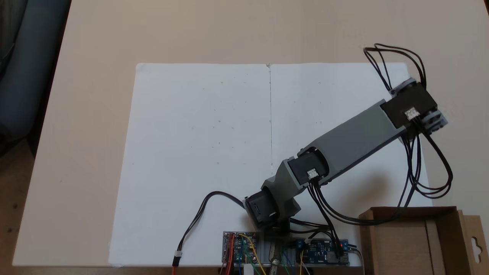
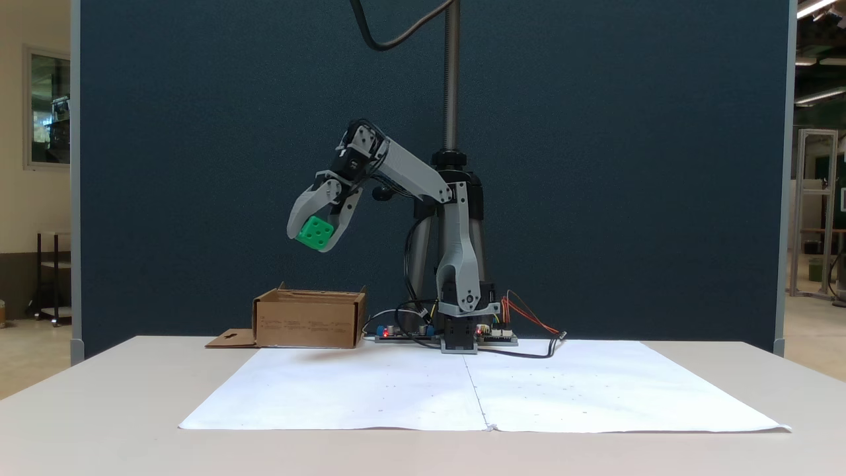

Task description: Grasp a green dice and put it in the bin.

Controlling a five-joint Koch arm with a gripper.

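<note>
Aloft, fingers (image 2: 316,233) pinching green dice (image 2: 315,233), tilted cornerwise, short of bin (image 2: 309,322).

I see a matt grey plastic arm (image 2: 410,173) whose gripper (image 2: 316,233) clamps a glossy green plastic dice (image 2: 315,233). The bin (image 2: 309,320) at the table's (image 2: 99,410) far edge is dull brown corrugated cardboard. Smooth white paper (image 1: 198,145) covers the table's matt beige top. The pole (image 2: 451,73) looks like threaded metal.
</note>
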